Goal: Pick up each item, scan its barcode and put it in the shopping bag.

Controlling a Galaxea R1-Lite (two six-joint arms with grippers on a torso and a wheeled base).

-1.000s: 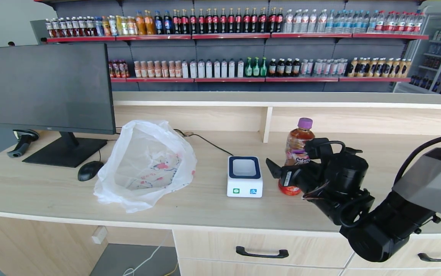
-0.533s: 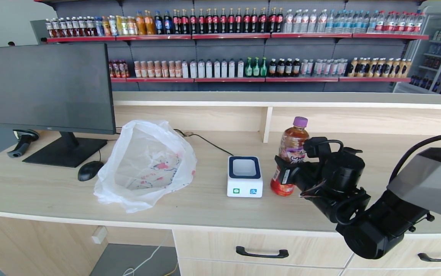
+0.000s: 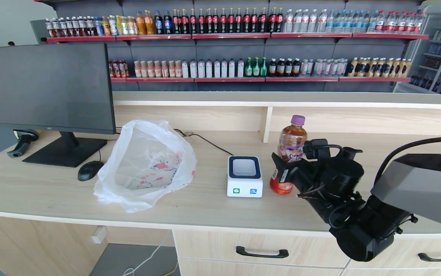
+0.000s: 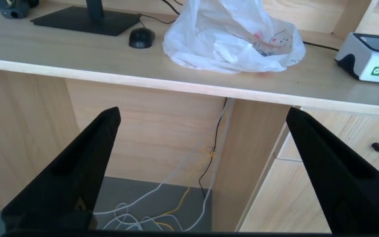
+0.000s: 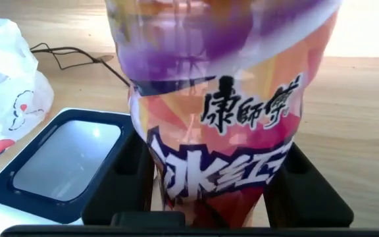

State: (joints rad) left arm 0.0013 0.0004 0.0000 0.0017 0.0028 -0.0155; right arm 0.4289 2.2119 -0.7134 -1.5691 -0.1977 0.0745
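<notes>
A bottle of iced tea point(image 3: 291, 143) with a purple cap stands just right of the white barcode scanner point(image 3: 244, 176) on the wooden counter. My right gripper point(image 3: 282, 173) is shut on the bottle's lower part. The bottle's label point(image 5: 222, 112) sits between the fingers point(image 5: 117, 178), with the scanner window point(image 5: 58, 164) close beside it. The white shopping bag point(image 3: 147, 165) lies open left of the scanner. My left gripper point(image 4: 202, 164) hangs open below the counter's front edge, holding nothing, with the bag point(image 4: 235, 33) and scanner point(image 4: 374, 56) above it.
A monitor point(image 3: 51, 88), a mouse point(image 3: 90, 170) and a handheld scanner point(image 3: 23, 142) occupy the counter's left end. A raised ledge with a divider point(image 3: 267, 124) backs the counter. Drawer handles point(image 3: 262, 253) sit below the front edge. Shelves of drinks stand behind.
My right gripper closed on the bottle and carried it left, closer to the scanner. The bag and scanner stayed put.
</notes>
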